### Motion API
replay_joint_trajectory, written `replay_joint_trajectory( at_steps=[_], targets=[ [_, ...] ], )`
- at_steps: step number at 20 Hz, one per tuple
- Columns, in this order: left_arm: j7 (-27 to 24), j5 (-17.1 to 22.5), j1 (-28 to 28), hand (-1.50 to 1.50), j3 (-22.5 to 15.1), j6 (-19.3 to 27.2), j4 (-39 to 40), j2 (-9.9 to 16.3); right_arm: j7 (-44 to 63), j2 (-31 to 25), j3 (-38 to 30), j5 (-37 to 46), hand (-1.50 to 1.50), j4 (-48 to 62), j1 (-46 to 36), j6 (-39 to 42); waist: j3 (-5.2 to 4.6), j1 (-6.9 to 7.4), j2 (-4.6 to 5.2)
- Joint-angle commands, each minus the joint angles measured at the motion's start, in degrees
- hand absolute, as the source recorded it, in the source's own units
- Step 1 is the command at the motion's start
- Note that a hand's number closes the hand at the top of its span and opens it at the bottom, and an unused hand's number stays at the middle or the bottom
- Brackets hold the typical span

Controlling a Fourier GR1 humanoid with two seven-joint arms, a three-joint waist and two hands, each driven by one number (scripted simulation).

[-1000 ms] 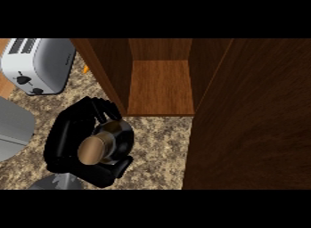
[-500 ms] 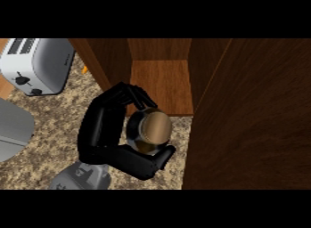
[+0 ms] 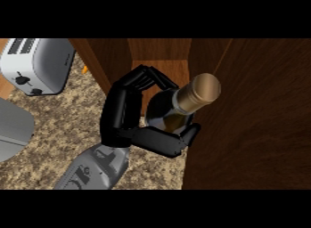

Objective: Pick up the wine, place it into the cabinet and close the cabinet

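Note:
The wine bottle (image 3: 198,91) shows from above: a tan cap, a dark neck and dark shoulders, with its top tilted to the right. My left hand (image 3: 128,111) is shut on it; the fingers curl over its far left side and the thumb wraps under it on the near side. The bottle hangs at the front of the open wooden cabinet (image 3: 156,67), right in front of the opening and close against the dark wooden cabinet door (image 3: 263,116) on the right. The bottle's lower body is hidden by the hand. My right hand does not show.
A silver toaster (image 3: 38,62) stands at the back left on the speckled counter (image 3: 52,133). A grey rounded object (image 3: 3,129) lies at the left edge. The wide wooden door fills the whole right side.
My left hand has carried the bottle to the right and farther from me, from over the counter up to the cabinet opening. The bottle's top now leans right.

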Motion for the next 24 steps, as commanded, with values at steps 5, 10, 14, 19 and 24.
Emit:
replay_joint_trajectory(
  at_steps=[5,10,14,19,24],
  targets=[
    [-4.3,-0.1,-4.0,1.5,1.1,1.3,8.1,0.0,0.2,1.6,2.8,-1.6,-1.5,-6.5,3.3,0.0,-0.03,-0.04,0.03],
    [-4.7,3.1,-5.5,1.5,-0.8,5.7,8.9,0.0,6.5,-0.4,1.5,-3.7,-1.5,-10.1,1.6,-0.7,-0.04,-0.08,-0.05],
    [-10.7,8.2,-4.6,1.5,-1.9,7.2,12.2,0.0,0.9,0.8,1.7,-3.2,-1.5,-7.3,4.7,0.5,-0.02,-0.28,0.05],
    [-18.7,12.6,-4.5,1.5,-1.9,6.1,19.5,0.0,1.8,-0.2,1.5,-3.1,-1.5,-7.6,4.1,0.7,-0.03,-0.37,0.1],
    [-21.7,8.1,-2.0,1.5,-3.0,5.5,21.7,0.0,1.9,0.7,1.9,-2.0,-1.5,-6.8,2.7,-0.4,-0.04,0.01,0.03]
  ],
)
